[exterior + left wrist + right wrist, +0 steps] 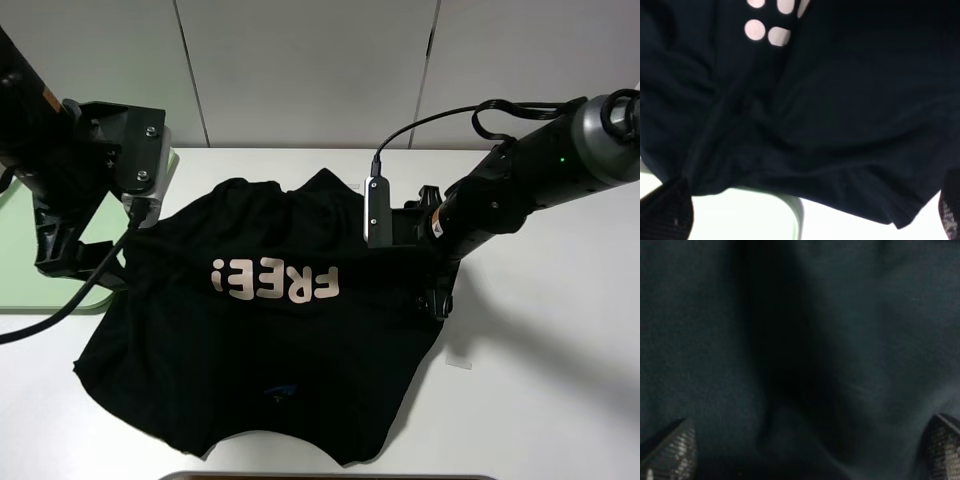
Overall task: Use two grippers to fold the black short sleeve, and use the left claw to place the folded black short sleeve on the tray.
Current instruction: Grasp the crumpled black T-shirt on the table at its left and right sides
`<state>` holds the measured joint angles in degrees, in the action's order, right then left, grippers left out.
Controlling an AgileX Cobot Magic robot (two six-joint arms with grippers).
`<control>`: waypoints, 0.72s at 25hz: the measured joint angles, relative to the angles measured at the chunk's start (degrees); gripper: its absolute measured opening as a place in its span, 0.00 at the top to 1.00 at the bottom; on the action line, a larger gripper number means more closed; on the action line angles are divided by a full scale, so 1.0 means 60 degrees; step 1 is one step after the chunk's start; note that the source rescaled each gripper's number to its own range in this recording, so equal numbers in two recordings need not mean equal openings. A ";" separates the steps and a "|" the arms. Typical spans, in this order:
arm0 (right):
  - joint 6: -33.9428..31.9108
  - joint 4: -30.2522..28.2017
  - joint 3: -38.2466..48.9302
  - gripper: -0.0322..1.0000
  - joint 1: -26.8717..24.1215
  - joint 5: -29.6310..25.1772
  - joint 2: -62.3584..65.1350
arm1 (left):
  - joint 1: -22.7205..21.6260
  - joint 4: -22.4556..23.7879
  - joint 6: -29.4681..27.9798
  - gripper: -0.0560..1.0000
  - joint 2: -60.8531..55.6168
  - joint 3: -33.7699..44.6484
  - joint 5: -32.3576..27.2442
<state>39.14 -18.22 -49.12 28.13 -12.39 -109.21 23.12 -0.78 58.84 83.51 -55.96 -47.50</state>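
Mid-table, black short sleeve (pixel 270 330) lies spread, not yet folded; tray (pixel 25 250) at the left edge carries no shirt. Left claw (pixel 85 265) & right claw (pixel 437 298) sit at its far-side corners, both w/ jaws spread wide, cloth between, not pinched AFAICT. All folds + tray drop remain. Table (pixel 560 380) plain white; pale wall panels (pixel 300 70) behind.

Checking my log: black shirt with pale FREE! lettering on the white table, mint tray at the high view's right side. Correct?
No. The exterior high view shows the tray at the left of the black short sleeve, not the right. The rest holds.
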 joint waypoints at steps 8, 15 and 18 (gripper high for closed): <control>-0.0029 -0.0493 0.0000 0.59 0.0000 0.0445 -0.0110 | 0.0000 0.0000 0.0206 0.02 0.0000 0.0000 0.0563; -0.0032 -0.1041 0.0000 0.97 0.0000 -0.0283 -0.0110 | 0.0000 0.0000 0.0291 0.02 0.0000 0.0000 0.1046; -0.0104 -0.1177 0.0000 0.97 0.0000 -0.0678 -0.0110 | 0.0000 0.0000 0.0505 0.02 0.0033 0.0000 0.1322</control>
<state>38.51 -25.28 -49.12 28.13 -16.45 -109.87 23.12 -0.78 61.87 83.71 -55.96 -39.57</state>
